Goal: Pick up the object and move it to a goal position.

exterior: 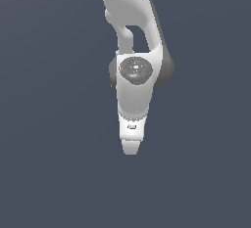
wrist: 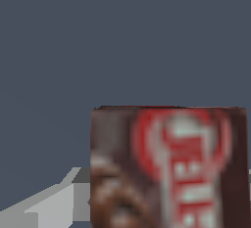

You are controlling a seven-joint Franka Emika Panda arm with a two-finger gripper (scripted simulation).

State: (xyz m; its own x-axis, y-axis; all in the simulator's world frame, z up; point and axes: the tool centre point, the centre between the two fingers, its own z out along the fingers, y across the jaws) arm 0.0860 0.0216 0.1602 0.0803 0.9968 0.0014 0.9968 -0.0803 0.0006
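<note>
Small blocky object [wrist: 169, 168], dark brown with red-and-whitish label, low in the wrist view right against the grey gripper finger [wrist: 54, 205], likely so it can travel to the goal. Hidden behind the white arm in the exterior view. White gripper [exterior: 130, 146] pointing straight down below the grey wrist joint [exterior: 135, 69]. Jaw state: cannot tell.
</note>
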